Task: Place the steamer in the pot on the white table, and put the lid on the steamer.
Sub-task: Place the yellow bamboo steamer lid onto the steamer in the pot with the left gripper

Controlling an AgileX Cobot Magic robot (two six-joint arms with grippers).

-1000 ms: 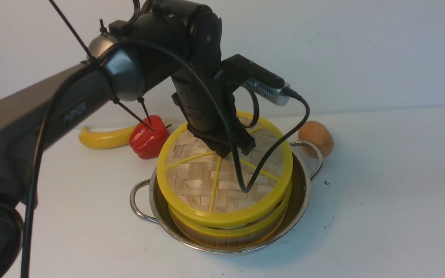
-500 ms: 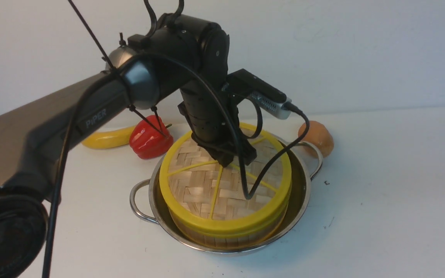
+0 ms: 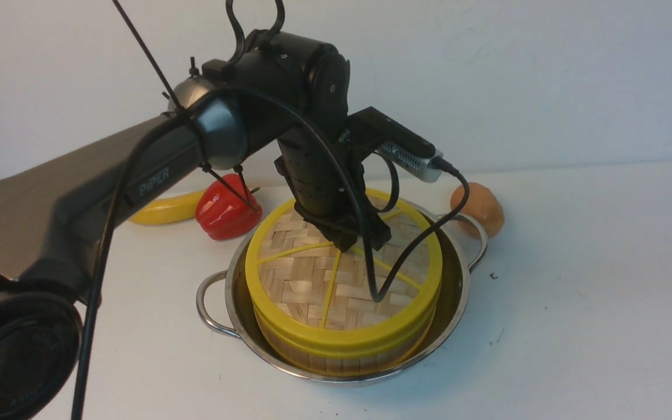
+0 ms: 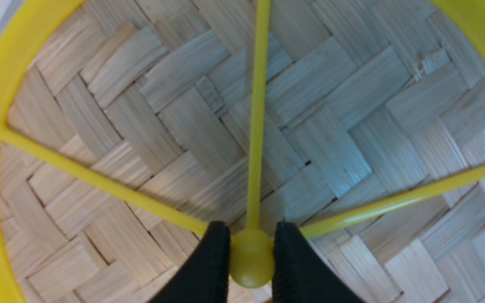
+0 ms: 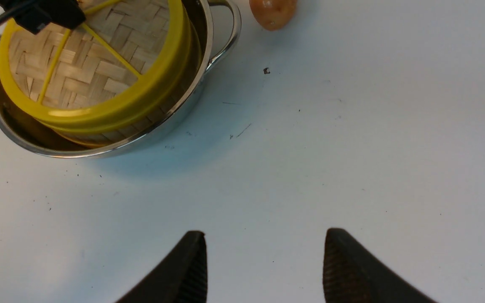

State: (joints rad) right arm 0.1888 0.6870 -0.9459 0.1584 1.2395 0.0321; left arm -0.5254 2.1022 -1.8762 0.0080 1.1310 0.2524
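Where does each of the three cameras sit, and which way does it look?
Front: between the arms, facing forward over the table at the pot; left arm and left hand show.
Left wrist: above the lid, looking down; left hand's fingertips pinch its knob.
Right wrist: above the table, looking down; open right hand shows.
Shared: all see the lid.

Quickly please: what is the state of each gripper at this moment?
Left gripper: closed on the lid, at its centre.
Right gripper: open, holding nothing.
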